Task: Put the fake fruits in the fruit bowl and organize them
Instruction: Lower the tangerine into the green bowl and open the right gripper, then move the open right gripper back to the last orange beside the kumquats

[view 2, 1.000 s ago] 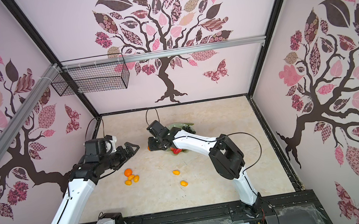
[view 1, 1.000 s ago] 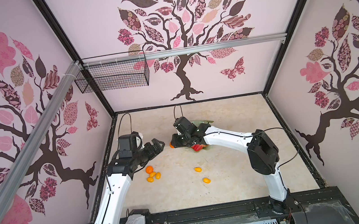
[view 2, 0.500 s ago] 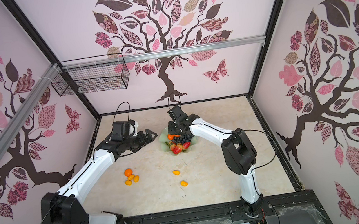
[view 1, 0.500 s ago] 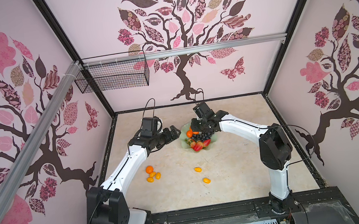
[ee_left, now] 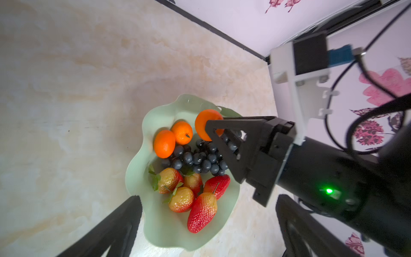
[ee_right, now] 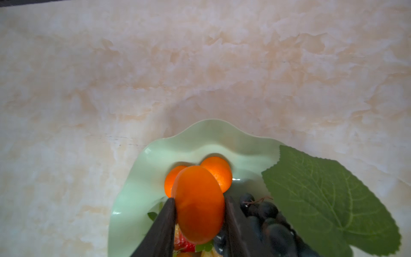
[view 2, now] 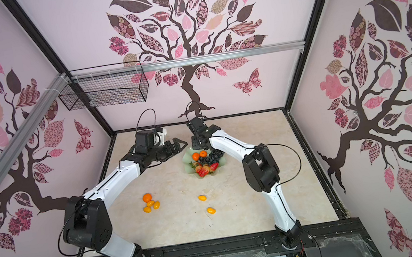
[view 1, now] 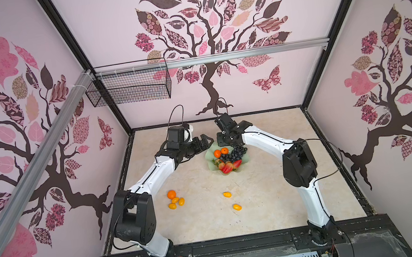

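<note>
Mint-green and wavy at the rim, the fruit bowl (view 1: 246, 159) sits on the marbled beige table (view 1: 268, 202) toward the far middle. Both arms bend in over it from the black rail at the near edge. The right arm rises from its base, folds at a dark elbow and sends its white forearm back toward the left. It ends over the bowl's far side with the wrist tipped downward. The right gripper (ee_right: 200, 200) pinches a round orange (ee_right: 198, 207) between its two black fingers, above the fruit already lying in the bowl. The left arm mirrors it, with its elbow low at the near left and its forearm stretched forward and to the right. The left gripper (view 1: 204, 142) hangs just beside the bowl's left rim, its fingers spread wide apart. Inside the bowl, two oranges (ee_left: 164, 143) lie touching each other on the far side. A dark grape bunch (ee_left: 200, 159) with a green leaf (ee_right: 329, 200) fills the middle, and several strawberries (ee_left: 202, 211) crowd the near side. Out on the table, another round orange (view 1: 171, 194) lies at the near left with three small yellow-orange ovals (view 1: 176, 202) clustered just beside it. Two more ovals (view 1: 227, 194) lie apart from each other nearer the middle, well clear of the bowl.
</note>
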### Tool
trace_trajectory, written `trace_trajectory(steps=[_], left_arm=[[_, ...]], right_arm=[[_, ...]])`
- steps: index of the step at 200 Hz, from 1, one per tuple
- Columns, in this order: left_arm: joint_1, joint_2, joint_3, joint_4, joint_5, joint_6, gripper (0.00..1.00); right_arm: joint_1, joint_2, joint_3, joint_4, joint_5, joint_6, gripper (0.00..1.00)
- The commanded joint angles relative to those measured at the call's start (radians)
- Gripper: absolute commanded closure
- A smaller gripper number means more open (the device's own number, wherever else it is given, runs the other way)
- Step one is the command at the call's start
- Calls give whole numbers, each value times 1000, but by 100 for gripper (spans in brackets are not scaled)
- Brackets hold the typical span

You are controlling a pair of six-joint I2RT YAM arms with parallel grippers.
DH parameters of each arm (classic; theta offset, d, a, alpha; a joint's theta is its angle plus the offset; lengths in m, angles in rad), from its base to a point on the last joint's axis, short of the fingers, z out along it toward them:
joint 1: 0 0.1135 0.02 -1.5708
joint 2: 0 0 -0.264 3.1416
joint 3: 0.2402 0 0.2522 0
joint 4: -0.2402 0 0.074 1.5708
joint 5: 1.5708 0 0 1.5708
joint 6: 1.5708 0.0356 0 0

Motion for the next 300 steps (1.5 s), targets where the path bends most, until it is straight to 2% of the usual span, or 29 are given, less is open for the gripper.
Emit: trace_trajectory(steps=[1, 23, 80, 124, 193, 210, 249, 278, 300], left_arm=[[42, 25, -27, 77, 66, -31, 2], [54, 28, -29, 80, 65, -38, 2], [21, 51, -17, 73, 68, -38, 2], [21, 47, -14, 66, 62, -33, 2], [22, 22, -6, 32, 32, -6, 2], [21, -13, -8, 3, -11, 14, 2], [-12, -148, -10, -142, -227, 102, 2], [-35, -249, -15, -284, -361, 91, 2], [-37, -325, -43, -363, -406, 74, 2]], right_arm=[[-6, 62, 71, -86, 79, -39, 62], [-5, 95, 99, -119, 122, -40, 61], [-5, 169, 167, -184, 176, -38, 59], [-5, 185, 185, -200, 183, -44, 56], [-5, 133, 220, -199, 149, -58, 55], [-5, 111, 219, -188, 114, -59, 55], [-2, 20, 138, -116, 13, -56, 55], [12, -60, 35, -39, -36, -48, 53], [38, -106, -28, -2, -46, -44, 52]])
